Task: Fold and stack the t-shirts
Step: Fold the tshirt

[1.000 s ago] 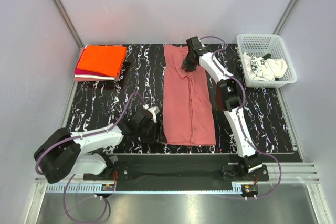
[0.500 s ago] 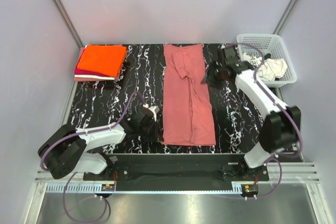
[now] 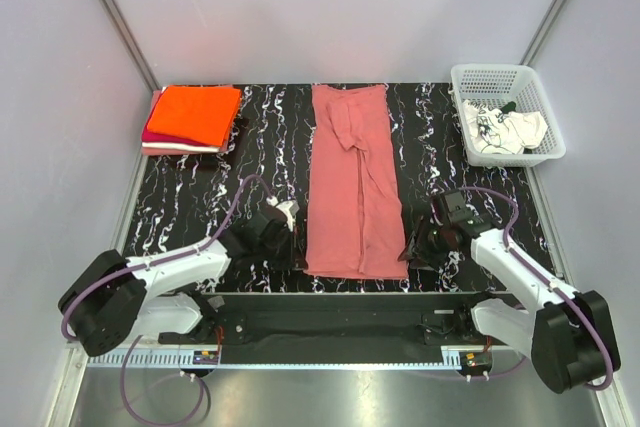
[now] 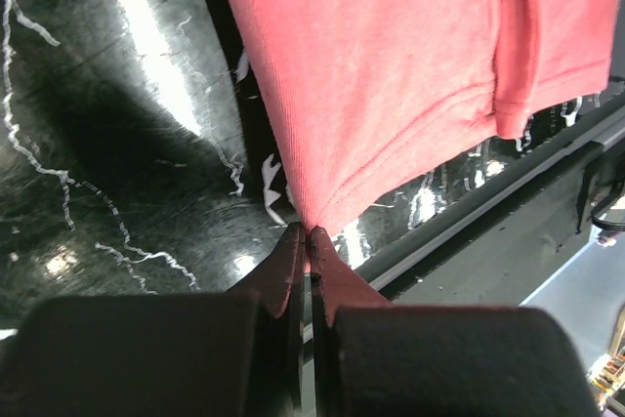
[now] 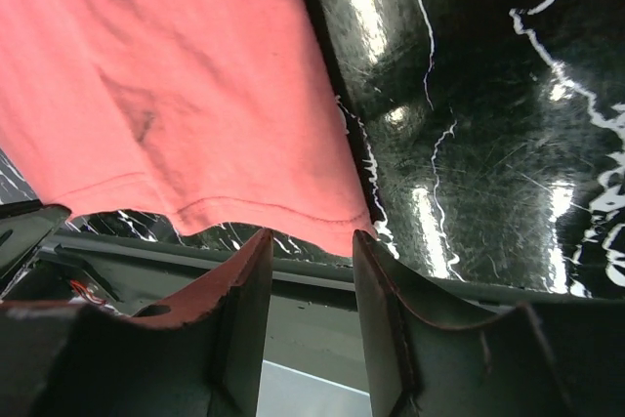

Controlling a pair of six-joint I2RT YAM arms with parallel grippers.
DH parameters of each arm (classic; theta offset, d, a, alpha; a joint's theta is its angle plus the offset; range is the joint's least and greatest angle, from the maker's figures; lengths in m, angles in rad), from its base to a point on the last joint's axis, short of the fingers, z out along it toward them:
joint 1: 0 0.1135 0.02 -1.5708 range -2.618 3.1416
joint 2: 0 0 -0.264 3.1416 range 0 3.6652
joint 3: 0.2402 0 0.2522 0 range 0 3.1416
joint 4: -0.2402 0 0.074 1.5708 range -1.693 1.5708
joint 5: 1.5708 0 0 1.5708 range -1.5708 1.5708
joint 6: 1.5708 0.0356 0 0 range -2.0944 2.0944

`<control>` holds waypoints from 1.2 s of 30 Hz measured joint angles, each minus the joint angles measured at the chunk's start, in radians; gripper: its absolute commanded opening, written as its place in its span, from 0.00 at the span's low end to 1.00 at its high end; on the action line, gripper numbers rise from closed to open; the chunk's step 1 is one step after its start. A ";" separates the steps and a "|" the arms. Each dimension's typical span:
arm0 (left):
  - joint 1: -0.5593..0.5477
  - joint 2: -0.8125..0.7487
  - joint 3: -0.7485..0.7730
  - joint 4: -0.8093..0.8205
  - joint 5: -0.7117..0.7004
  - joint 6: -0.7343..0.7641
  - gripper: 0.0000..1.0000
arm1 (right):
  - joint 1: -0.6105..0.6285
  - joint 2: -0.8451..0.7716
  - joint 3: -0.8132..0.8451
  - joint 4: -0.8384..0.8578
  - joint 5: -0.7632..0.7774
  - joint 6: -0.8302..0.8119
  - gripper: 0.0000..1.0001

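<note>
Left jaws clamp the rose-red tee [image 3: 355, 187] at 7 o'clock; right jaws open at 5. Lifting now probably skews it.

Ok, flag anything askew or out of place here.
Nothing spilled or damaged. The rose-red t-shirt, folded into a long strip, is uneven: its near end spreads wider than the far end, with the left tool pinching its near-left corner. The white t-shirt lies crumpled in the basket, unfolded.

Left claw [image 3: 296, 248] and right claw [image 3: 413, 246] at near corners of rose-red t-shirt [image 3: 352, 187]
</note>
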 measured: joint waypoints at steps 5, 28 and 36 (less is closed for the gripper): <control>0.000 0.000 -0.013 -0.012 -0.009 0.000 0.00 | 0.005 0.003 -0.055 0.044 -0.013 0.029 0.43; 0.001 -0.111 -0.024 -0.112 -0.047 0.001 0.00 | 0.204 0.013 -0.065 0.072 0.070 0.207 0.43; 0.001 -0.130 -0.024 -0.142 -0.064 0.003 0.00 | 0.269 0.013 -0.065 0.071 0.122 0.273 0.41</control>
